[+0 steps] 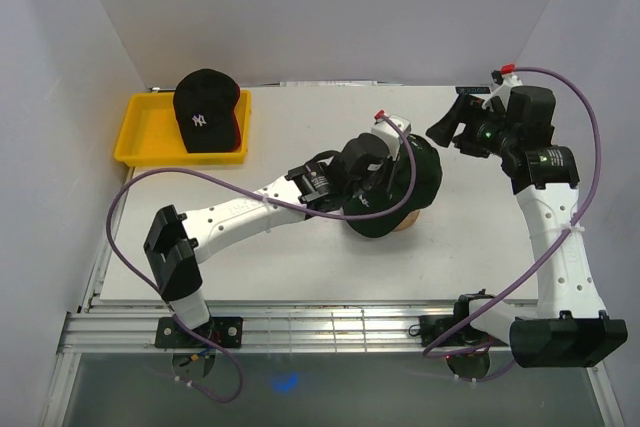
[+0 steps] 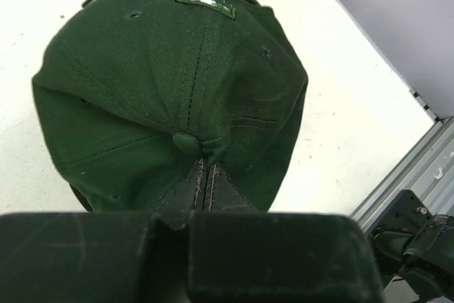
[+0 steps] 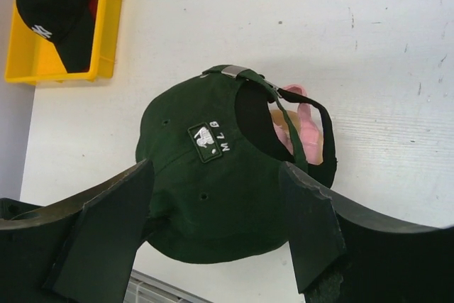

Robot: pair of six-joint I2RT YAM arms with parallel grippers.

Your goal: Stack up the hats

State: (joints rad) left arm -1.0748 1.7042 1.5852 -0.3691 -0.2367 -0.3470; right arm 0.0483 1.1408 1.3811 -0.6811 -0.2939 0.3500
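Left tool [image 2: 203, 193] pinches green cap [image 2: 163, 83] crown, likely seating it over stand [image 3: 301, 129]; right tool [image 1: 447, 130] spread, clear at 2 o'clock.

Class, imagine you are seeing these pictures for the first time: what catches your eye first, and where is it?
A dark green cap sits mid-table on a stand, its crown pinched by the left pincer. At the far left, a bright yellow tray holds a black cap with a white logo. The right pincer hangs open farther right.
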